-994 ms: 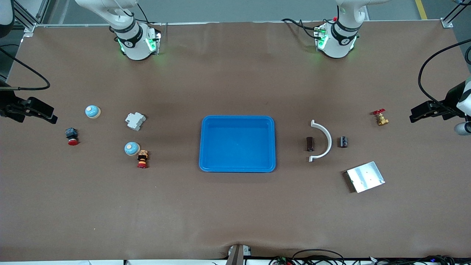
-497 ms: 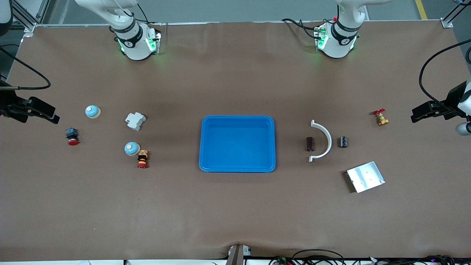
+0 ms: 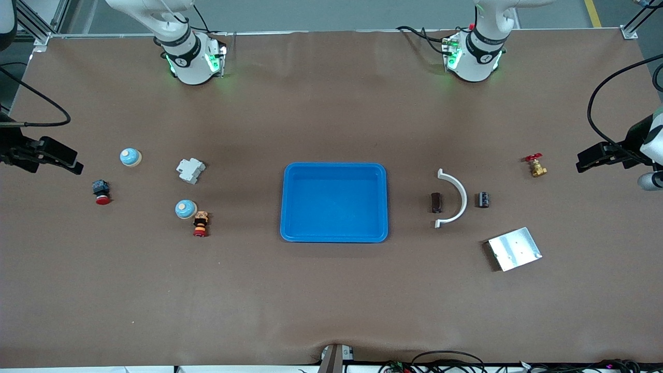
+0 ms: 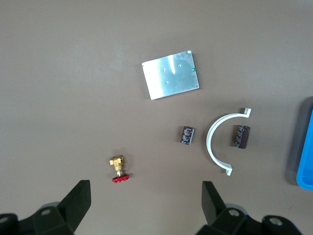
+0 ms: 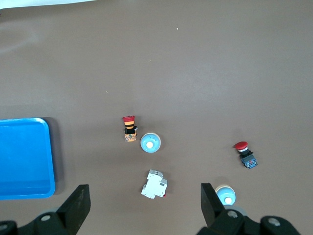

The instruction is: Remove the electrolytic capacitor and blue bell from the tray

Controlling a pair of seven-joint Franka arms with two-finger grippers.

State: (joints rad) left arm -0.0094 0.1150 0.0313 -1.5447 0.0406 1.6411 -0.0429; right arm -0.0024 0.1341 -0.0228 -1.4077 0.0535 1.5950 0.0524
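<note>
Capacitor (image 4: 187, 135) and bell (image 5: 150, 143) lie untouched; wrist views (unlike front) show both jaws wide.

Brown-covered table (image 3: 331, 300); grey floor (image 3: 331, 15) at its edge.

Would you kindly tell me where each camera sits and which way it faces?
Front view: high across the table, facing both bases, the right gripper and the left gripper.
Left wrist view: looks down past open fingers at two capacitors and the tray.
Right wrist view: down past open fingers at two bells and that tray.
</note>
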